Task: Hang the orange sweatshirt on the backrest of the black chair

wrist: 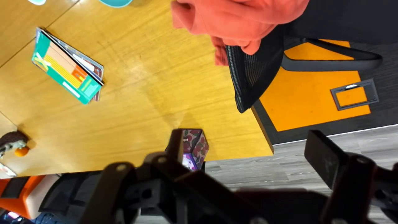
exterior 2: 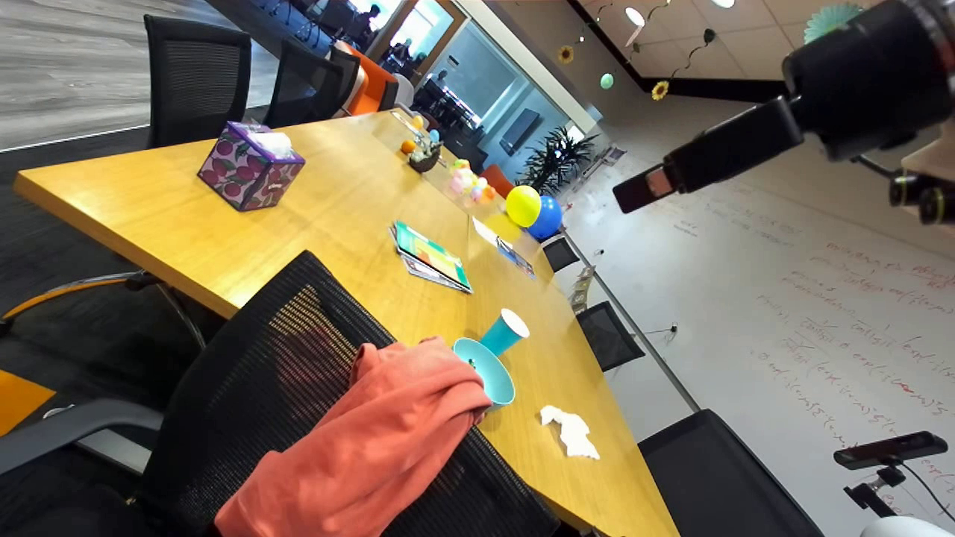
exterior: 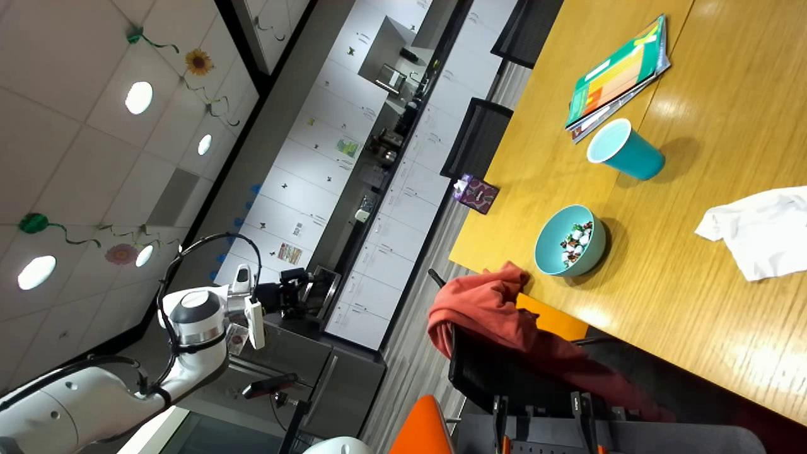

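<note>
The orange sweatshirt (exterior: pixel 482 306) is draped in a bunched heap over the top of the black chair's mesh backrest (exterior 2: pixel 261 373). In an exterior view the sweatshirt (exterior 2: pixel 373 440) hangs down the back of the chair, and its lower end is cut off by the frame. In the wrist view the sweatshirt (wrist: pixel 236 18) and a corner of the backrest (wrist: pixel 253 73) show at the top. My gripper (wrist: pixel 248 147) is open, with nothing between its fingers. It is raised well above the chair and apart from the sweatshirt, as both exterior views show the gripper (exterior: pixel 302 293) (exterior 2: pixel 645 186).
The wooden table (exterior: pixel 725 334) stands against the chair. On it are a teal bowl (exterior: pixel 570 243) with small items, a teal cup (exterior: pixel 630 151), magazines (exterior: pixel 618 79), a white cloth (exterior: pixel 763 230) and a tissue box (exterior 2: pixel 250 168). More black chairs (exterior 2: pixel 198 74) stand around it.
</note>
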